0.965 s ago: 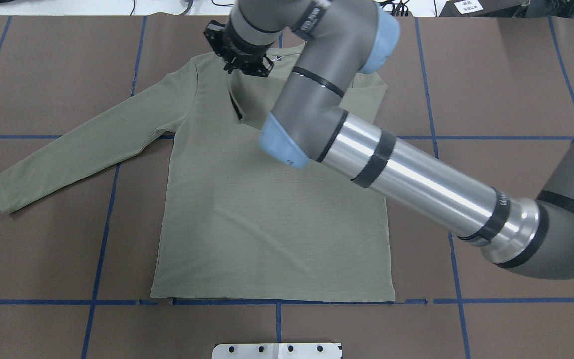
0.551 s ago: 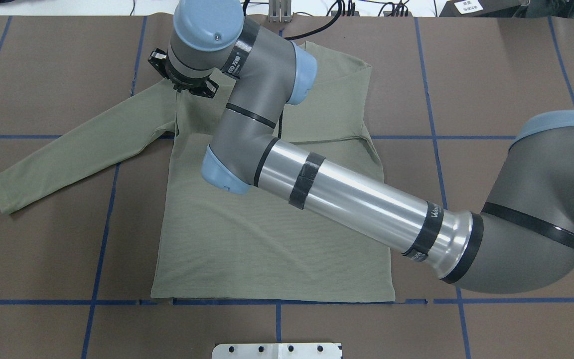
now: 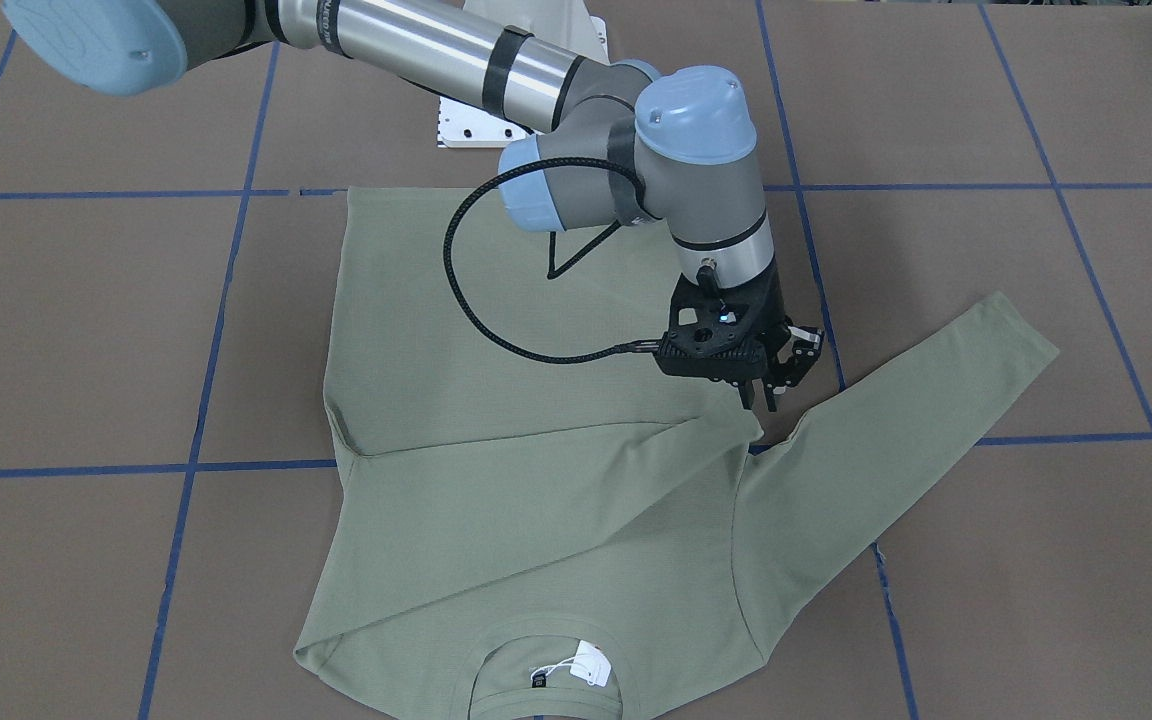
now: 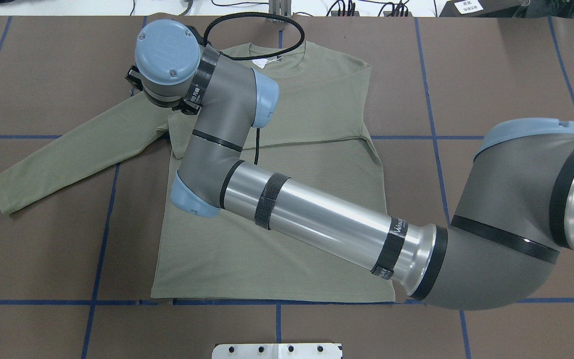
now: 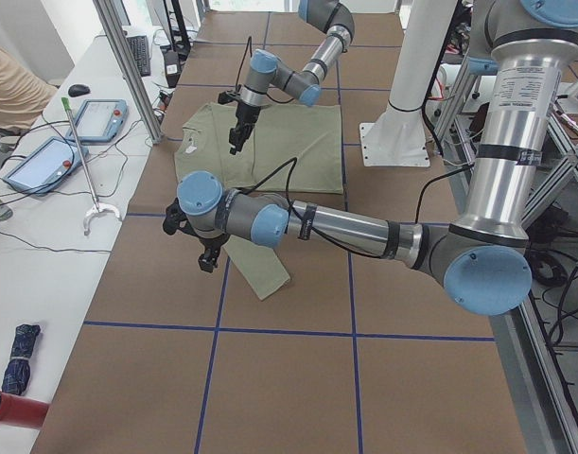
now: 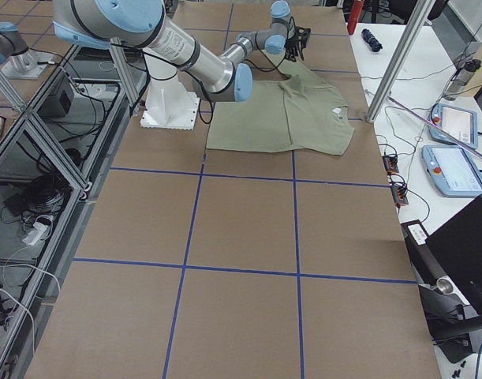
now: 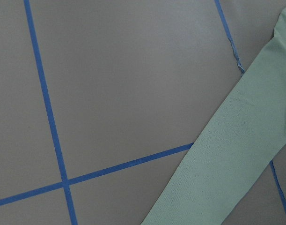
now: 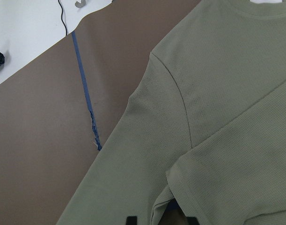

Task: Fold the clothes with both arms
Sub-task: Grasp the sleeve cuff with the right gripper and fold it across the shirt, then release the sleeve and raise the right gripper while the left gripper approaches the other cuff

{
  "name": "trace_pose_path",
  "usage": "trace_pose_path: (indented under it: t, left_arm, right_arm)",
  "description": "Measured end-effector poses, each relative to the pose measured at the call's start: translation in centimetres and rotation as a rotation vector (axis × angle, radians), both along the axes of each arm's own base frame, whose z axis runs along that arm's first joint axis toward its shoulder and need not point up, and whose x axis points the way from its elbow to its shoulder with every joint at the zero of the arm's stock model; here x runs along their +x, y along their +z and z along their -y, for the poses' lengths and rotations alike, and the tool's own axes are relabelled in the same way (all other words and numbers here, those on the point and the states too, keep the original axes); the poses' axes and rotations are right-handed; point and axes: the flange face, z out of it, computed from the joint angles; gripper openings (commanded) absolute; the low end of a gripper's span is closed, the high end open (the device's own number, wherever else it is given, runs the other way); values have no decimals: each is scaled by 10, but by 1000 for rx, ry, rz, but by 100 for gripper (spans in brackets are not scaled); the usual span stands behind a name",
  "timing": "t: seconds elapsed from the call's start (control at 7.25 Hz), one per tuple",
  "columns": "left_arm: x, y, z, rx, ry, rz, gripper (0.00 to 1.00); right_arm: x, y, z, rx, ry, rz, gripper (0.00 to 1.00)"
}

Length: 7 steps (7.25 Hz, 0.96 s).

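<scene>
Sage-green shirt [image 4: 277, 239] lies flat on the table [image 4: 516, 75], collar away from me. Its right sleeve [image 3: 556, 500] is already folded across the chest, so the cuff [image 3: 731, 432] ends at the left armpit, right under my right claw [image 3: 770, 395], which hangs just above it, fingers apart, holding nothing. Left sleeve [image 4: 77, 149] starts just beside that claw and runs diagonally out to my left, so I'd guess my left claw [image 5: 209, 257], nearer the far end, takes it; can't tell if that one's apart or together.
</scene>
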Motion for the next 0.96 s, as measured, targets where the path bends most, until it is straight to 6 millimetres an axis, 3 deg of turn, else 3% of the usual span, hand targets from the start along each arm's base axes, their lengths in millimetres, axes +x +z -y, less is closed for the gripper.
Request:
trace_pose_path:
  t: [0.28, 0.41, 0.69, 0.96]
  left_arm:
    - [61, 11, -7, -116, 16, -12, 97]
    - [79, 38, -16, -156, 6, -10, 97]
    - [107, 93, -35, -191, -12, 12, 94]
    - [126, 128, -45, -188, -21, 40, 90]
  right_arm:
    - [11, -3, -4, -1, 7, 16, 99]
    - [43, 12, -8, -8, 15, 17, 99]
    - [139, 69, -7, -74, 0, -14, 99]
    - [258, 152, -9, -91, -21, -16, 99]
